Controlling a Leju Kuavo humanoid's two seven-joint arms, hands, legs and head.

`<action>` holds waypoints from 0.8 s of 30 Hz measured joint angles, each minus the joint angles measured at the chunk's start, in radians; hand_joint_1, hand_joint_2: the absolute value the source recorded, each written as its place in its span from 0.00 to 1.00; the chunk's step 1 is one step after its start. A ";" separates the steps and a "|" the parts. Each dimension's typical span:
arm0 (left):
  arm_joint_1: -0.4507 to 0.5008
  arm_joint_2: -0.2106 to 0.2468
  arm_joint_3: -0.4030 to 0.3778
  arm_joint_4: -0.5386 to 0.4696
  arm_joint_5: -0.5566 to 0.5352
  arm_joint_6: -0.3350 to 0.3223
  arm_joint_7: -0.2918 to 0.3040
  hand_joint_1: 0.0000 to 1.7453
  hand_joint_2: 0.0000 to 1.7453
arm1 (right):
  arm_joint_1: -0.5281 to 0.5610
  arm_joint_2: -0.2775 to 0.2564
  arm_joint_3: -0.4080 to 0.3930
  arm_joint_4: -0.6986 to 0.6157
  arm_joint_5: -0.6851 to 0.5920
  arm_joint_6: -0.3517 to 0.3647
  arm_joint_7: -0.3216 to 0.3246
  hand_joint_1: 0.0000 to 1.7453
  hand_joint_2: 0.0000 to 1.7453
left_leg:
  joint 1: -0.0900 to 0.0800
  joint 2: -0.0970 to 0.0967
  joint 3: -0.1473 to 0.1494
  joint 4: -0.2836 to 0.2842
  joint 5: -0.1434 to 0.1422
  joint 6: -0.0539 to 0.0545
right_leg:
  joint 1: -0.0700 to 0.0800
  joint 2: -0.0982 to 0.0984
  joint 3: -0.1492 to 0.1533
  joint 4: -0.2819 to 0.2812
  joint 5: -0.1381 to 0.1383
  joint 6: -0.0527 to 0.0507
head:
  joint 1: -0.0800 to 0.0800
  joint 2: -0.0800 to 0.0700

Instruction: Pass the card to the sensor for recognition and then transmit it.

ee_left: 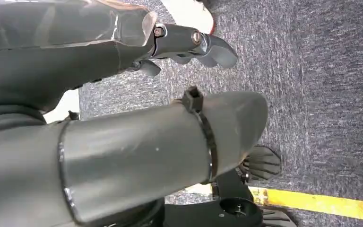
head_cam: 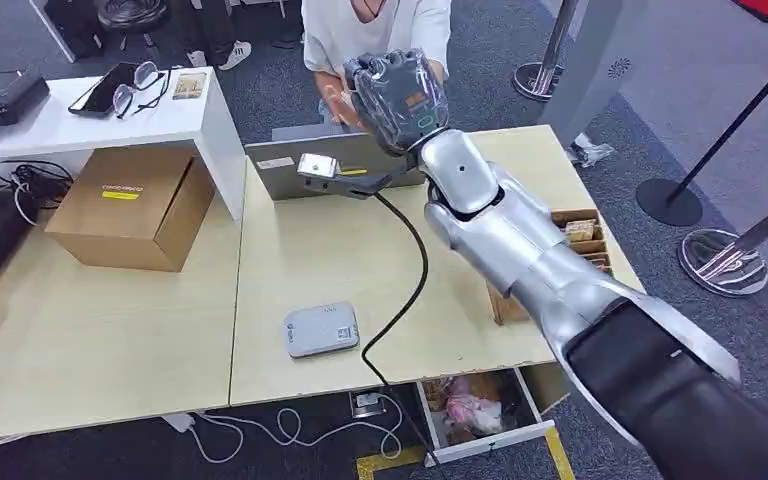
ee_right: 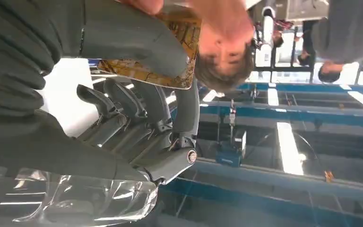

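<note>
The right hand is raised at 12 o'clock over the far edge of the worktop, held out to a person in white standing just behind it. In the right wrist view this hand pinches the card between its thumb and curled fingers, and a person's fingertip touches the card's far edge. The sensor, a small grey pad, lies on the worktop at 6 o'clock from the hand, well apart from it. A cardboard box sits at 9 o'clock. The left hand hangs over grey carpet, fingers loosely curled and apart, holding nothing.
</note>
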 joint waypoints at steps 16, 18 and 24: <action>-0.005 -0.008 0.000 0.000 -0.006 0.000 0.000 0.00 0.00 | -0.015 0.001 0.006 0.069 -0.002 0.030 0.032 0.00 1.00 | 0.000 0.000 0.000 0.000 0.000 0.000 | 0.000 0.000 0.000 0.000 0.000 0.000 | 0.000 0.000; -0.007 -0.008 0.000 0.000 -0.007 0.000 0.002 0.00 0.00 | -0.015 0.001 0.005 0.070 -0.006 0.026 0.029 0.00 0.00 | 0.000 0.000 0.000 0.000 0.000 0.000 | 0.000 0.000 0.000 0.000 0.000 0.000 | 0.000 0.000; -0.012 -0.010 0.000 0.000 -0.009 0.001 0.003 0.00 0.00 | -0.014 0.001 -0.006 0.069 -0.016 0.004 0.009 0.00 0.00 | 0.000 0.000 0.001 0.000 0.000 0.000 | 0.000 0.000 0.000 0.000 0.000 0.000 | 0.000 0.000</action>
